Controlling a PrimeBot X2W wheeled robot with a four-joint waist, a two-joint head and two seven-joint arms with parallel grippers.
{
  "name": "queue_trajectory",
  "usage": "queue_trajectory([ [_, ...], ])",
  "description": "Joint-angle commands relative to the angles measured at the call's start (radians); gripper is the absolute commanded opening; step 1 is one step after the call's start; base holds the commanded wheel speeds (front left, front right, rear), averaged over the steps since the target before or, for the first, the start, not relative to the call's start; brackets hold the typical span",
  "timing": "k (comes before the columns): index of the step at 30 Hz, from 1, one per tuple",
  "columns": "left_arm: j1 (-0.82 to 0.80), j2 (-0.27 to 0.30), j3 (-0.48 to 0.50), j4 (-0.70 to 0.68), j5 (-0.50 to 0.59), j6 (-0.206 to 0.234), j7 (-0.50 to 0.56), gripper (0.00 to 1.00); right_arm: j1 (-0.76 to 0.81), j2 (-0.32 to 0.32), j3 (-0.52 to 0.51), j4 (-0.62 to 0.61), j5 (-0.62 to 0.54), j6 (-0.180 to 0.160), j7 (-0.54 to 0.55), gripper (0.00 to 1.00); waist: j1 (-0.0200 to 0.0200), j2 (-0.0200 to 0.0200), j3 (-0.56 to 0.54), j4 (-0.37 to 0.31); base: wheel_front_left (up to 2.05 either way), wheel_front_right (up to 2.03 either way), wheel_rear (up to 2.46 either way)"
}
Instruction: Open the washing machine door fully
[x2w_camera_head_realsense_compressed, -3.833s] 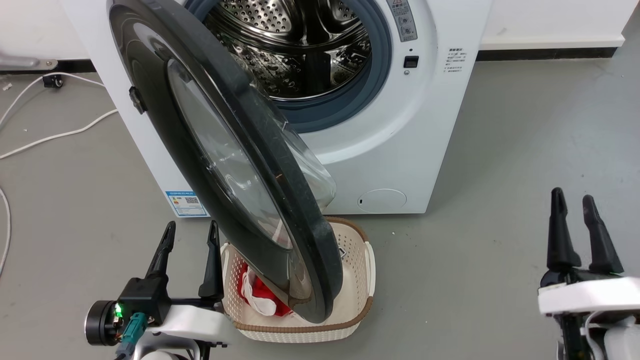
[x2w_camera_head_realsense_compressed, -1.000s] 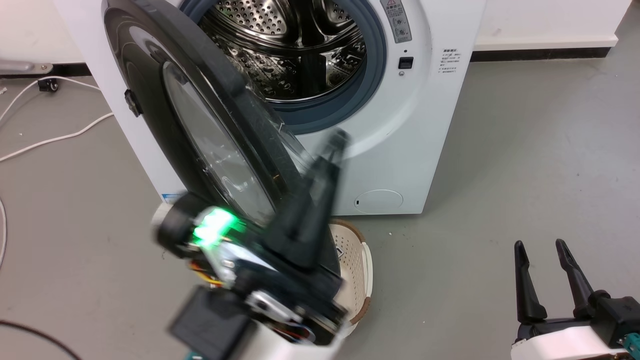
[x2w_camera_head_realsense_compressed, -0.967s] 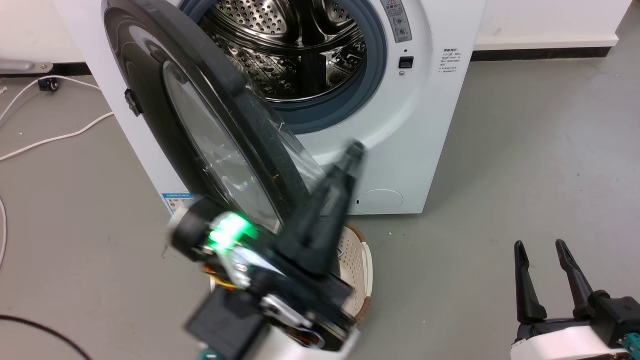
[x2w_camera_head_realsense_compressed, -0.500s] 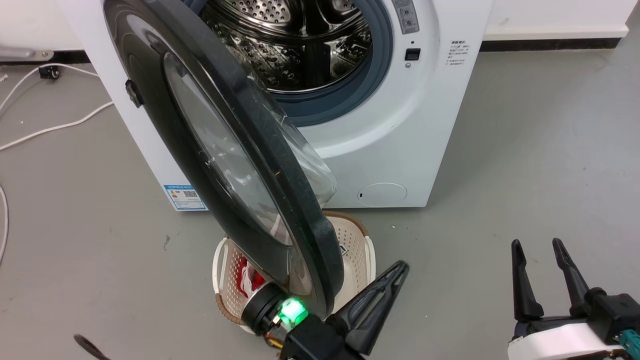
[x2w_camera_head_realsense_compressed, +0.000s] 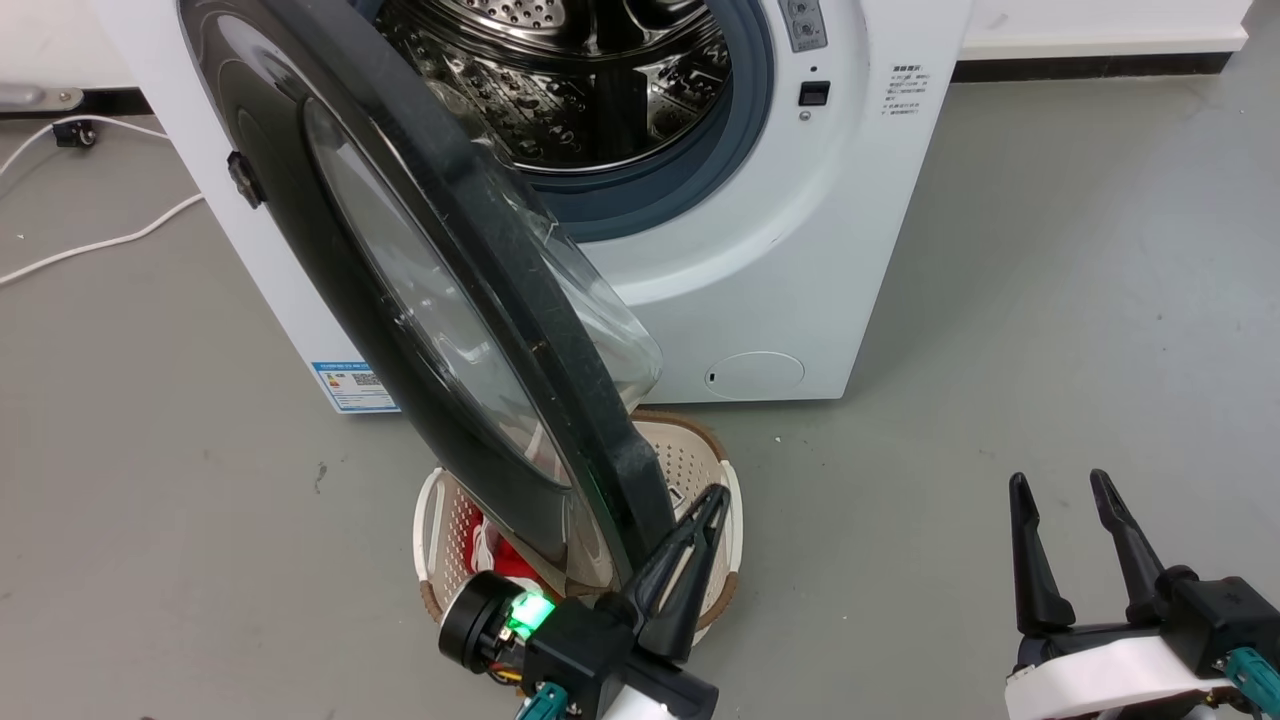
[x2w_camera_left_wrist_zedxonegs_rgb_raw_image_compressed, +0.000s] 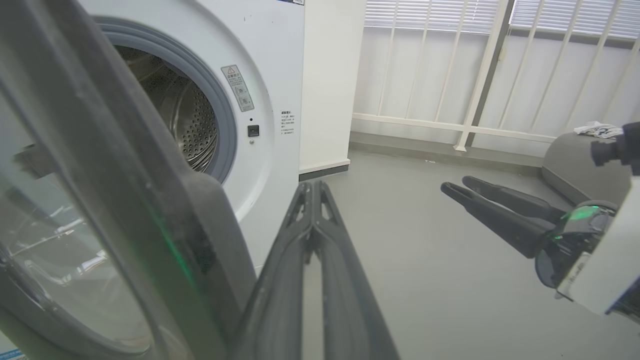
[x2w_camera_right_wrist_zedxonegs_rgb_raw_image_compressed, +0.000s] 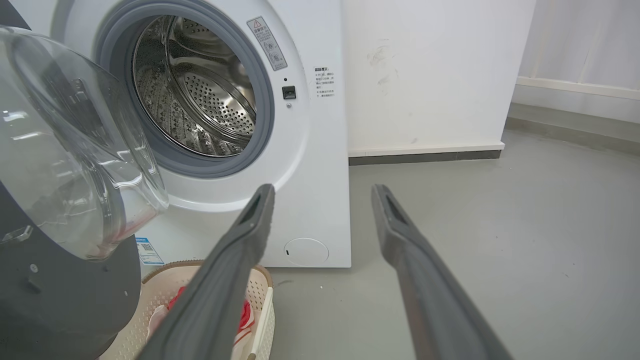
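Low at the door's free edge, on the side facing the drum: left hand (x2w_camera_head_realsense_compressed: 714, 498), fingers clenched together on nothing, tips up, just beside the rim of the large round glossy black door with the bulging clear glass bowl (x2w_camera_head_realsense_compressed: 520, 310). Contact I cannot confirm. Seconds ago this hand sat spread on the door's outer side; it has since swung round the lower edge. The door itself looks unmoved. It is about half open, hanging over the cream perforated laundry basket (x2w_camera_head_realsense_compressed: 735, 520) on the grey floor (x2w_camera_head_realsense_compressed: 1000, 300), and hinged at the left of the white front-loading washing machine (x2w_camera_head_realsense_compressed: 760, 260), steel drum (x2w_camera_head_realsense_compressed: 600, 80) exposed. Right hand (x2w_camera_head_realsense_compressed: 1058, 482) released, fingers apart, well off to the side. Judgement: the left hand is set to push outward; the full swing remains to be done.
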Motion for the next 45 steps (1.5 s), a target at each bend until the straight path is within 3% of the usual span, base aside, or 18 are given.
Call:
queue_trajectory([
  [1,-0.018,-0.006,0.005,0.014,-0.01,0.008,-0.012,0.0,-0.017,0.003,0.0,0.003,-0.001,-0.001,-0.002,1.0,0.0,-0.0001,0.002,-0.002,0.0,0.0,0.0],
  [13,-0.054,-0.011,0.032,0.086,-0.034,0.055,-0.044,0.0,-0.027,0.003,0.009,0.014,0.008,-0.001,-0.002,1.0,0.0,-0.0001,0.013,-0.011,0.0,0.0,0.0],
  [22,0.006,0.017,0.053,0.043,-0.039,0.093,-0.045,0.0,-0.008,0.003,0.006,0.023,0.016,-0.001,-0.002,1.0,0.0,-0.0001,0.0,0.021,0.0,0.0,0.0],
  [30,0.079,0.031,0.044,-0.019,-0.045,0.119,-0.034,0.0,0.007,0.003,0.006,0.025,0.0,-0.001,0.0,1.0,0.0,-0.0001,-0.012,0.104,0.0,0.0,0.0],
  [45,0.168,0.053,0.07,-0.065,-0.063,0.174,-0.039,0.0,0.031,0.003,-0.012,-0.022,-0.025,-0.001,0.028,1.0,0.0,-0.0001,-0.005,0.365,0.0,0.0,0.0],
])
